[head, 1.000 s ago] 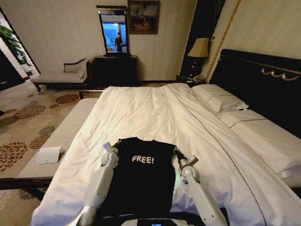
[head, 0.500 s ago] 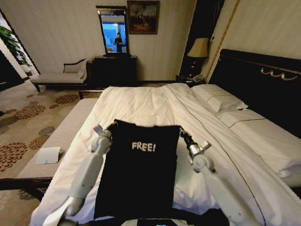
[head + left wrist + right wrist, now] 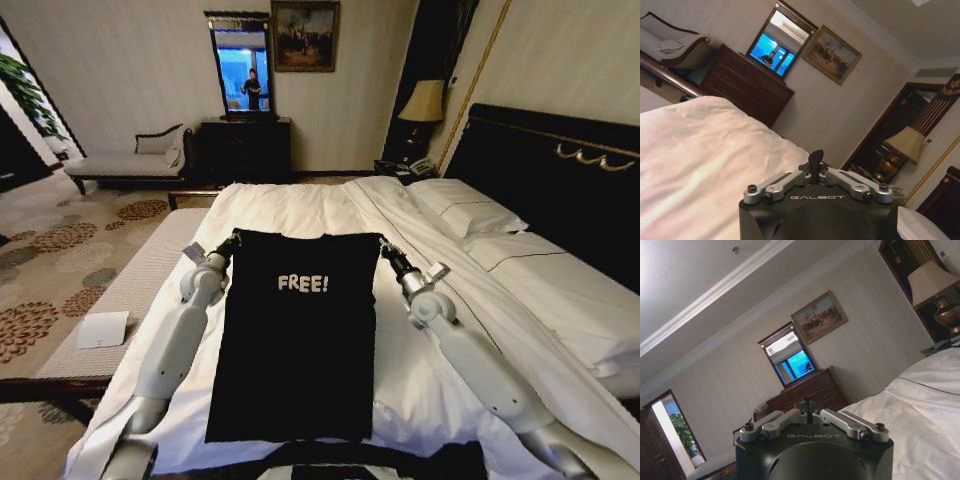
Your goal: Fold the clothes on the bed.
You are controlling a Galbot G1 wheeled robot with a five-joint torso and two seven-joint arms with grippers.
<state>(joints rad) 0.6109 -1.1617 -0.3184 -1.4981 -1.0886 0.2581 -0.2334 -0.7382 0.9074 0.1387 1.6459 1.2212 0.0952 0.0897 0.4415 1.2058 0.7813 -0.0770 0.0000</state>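
Black soft T-shirt (image 3: 297, 340) hangs stretched between both claws above the bed (image 3: 300, 215). Left gripper (image 3: 232, 240) is pinched closed on one top corner, right gripper (image 3: 383, 245) on the other. Recommendation: keep both claws level and equally tensioned, so the cloth lays down flat without wrinkles.

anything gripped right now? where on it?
Black T-shirt, stretched between both: left pincer pinches one top corner, right pincer the other.
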